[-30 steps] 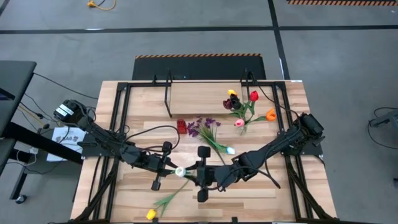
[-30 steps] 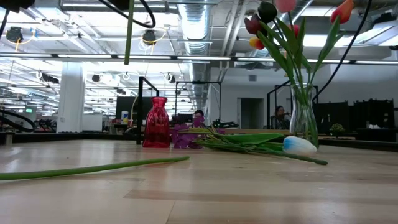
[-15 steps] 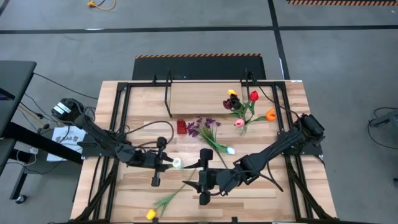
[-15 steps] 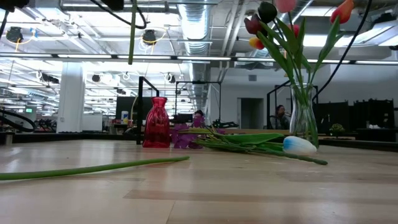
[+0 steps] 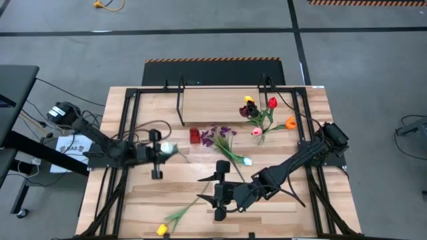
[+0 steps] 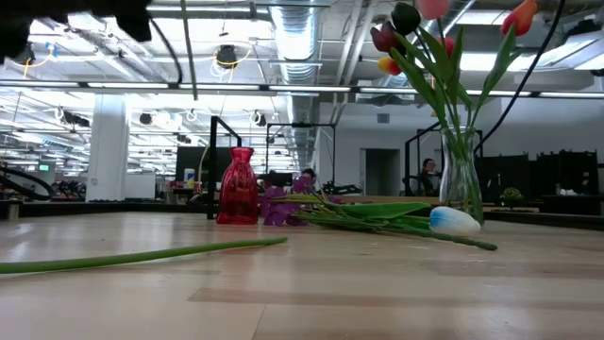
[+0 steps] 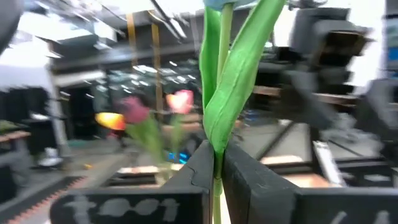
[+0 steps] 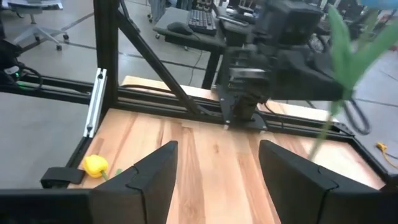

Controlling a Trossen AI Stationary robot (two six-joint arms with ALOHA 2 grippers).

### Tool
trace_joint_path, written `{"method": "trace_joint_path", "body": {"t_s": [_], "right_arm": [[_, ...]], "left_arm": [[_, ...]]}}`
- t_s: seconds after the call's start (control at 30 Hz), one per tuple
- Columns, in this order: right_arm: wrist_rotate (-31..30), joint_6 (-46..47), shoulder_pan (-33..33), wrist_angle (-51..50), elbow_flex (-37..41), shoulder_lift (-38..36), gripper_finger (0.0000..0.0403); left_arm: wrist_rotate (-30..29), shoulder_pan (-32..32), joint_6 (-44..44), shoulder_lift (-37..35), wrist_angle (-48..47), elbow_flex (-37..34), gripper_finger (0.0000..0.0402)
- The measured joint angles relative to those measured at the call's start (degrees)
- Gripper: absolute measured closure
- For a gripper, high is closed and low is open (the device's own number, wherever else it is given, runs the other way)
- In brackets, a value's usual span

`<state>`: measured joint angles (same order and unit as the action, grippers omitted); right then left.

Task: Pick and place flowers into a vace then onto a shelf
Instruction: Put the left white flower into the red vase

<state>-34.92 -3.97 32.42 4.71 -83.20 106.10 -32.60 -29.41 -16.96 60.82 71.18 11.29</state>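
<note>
Left wrist view: the held tulip's bloom (image 7: 239, 3) is cut off by the picture's upper edge, and the bouquet (image 7: 146, 115) beyond is blurred. Low view: the hanging stem (image 6: 189, 47) runs out of frame above, and the vase's uppermost blooms (image 6: 434, 8) are cropped. Right wrist view: the far arm (image 8: 273, 43) and the stem (image 8: 336, 93) it carries are blurred.

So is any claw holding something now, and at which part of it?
The left claw is shut on the green stem of a white tulip, just below a leaf. The right claw is open and holds nothing.
</note>
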Motion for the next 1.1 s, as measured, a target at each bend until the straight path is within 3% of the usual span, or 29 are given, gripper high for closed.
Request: {"method": "trace_joint_path", "body": {"t_s": [0.1,0.27,0.6,0.83,1.1], "right_arm": [[0.02,1.00,0.22,-0.03,0.00,0.00,0.0191],[0.07,1.03,0.24,-0.02,0.00,0.00,0.0195],[0.28,1.05,0.24,-0.91,0.00,0.00,0.0198],[0.31,1.07,0.24,-1.11,0.00,0.00,0.0205],[0.33,1.05,0.20,-1.09,0.00,0.00,0.0211]], "left_arm": [[1.19,4.59,-1.25,-0.11,4.25,-2.93,0.0400],[12.12,14.54,0.31,-0.07,2.13,-2.93,0.0400],[24.09,31.30,5.73,-0.07,-0.29,-2.78,0.0400],[29.51,37.33,7.57,-0.07,-0.09,-2.78,0.0400],[32.23,40.08,8.31,-0.07,-0.09,-2.74,0.0400]]}}
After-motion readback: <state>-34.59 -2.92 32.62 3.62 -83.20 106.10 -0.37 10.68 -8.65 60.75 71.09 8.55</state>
